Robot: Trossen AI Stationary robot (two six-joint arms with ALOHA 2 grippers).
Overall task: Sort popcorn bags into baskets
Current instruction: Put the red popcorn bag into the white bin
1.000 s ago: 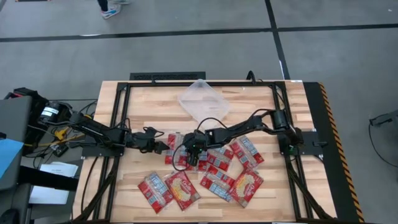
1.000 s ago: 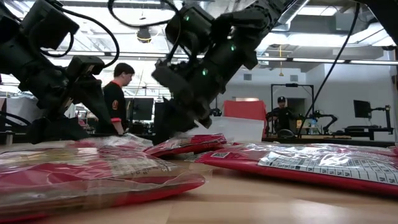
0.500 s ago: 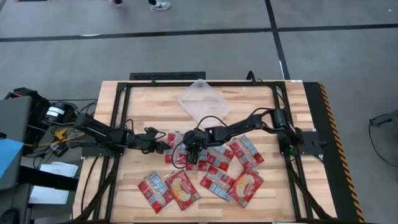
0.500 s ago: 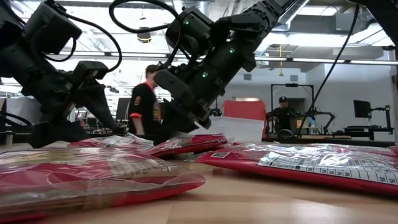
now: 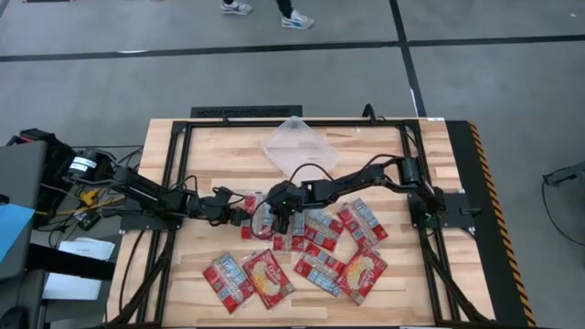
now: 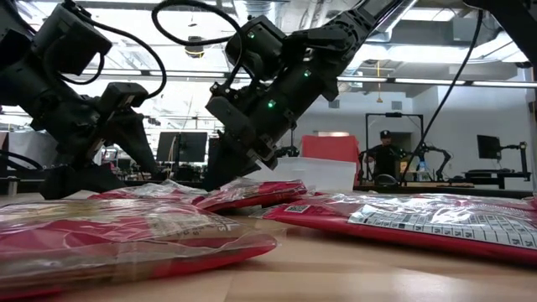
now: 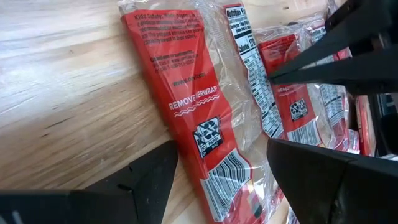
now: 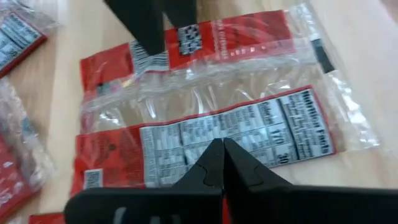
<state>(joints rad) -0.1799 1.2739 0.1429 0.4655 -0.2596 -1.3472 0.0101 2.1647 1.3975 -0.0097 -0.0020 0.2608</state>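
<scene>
Several red popcorn bags [image 5: 302, 251] lie flat on the wooden table. The basket [image 5: 297, 146], a clear tub, stands at the far middle. My left gripper [image 7: 222, 144] is open, low over the table, its fingers on either side of the barcode end of one red bag [image 7: 199, 118]. Close to its right, my right gripper [image 8: 219, 144] is shut and slants down over the white label panel [image 8: 249, 134] of a bag. In the high view the two grippers [image 5: 239, 215] [image 5: 274, 219] almost meet above the leftmost bags. My right gripper's shut fingertips [image 8: 211, 155] slant down from the table's right over the white label panel [image 8: 186, 146]. Whether they touch the wrap, I cannot tell.
More bags lie in a loose cluster at the near middle [image 5: 247, 279] and right [image 5: 361, 224]. A black frame [image 5: 174, 183] rims the table. Bare wood shows at the far left and far right. A seated person [image 6: 382, 151] shows in the room behind.
My right gripper has gone a little toward the table's far side, staying shut.
</scene>
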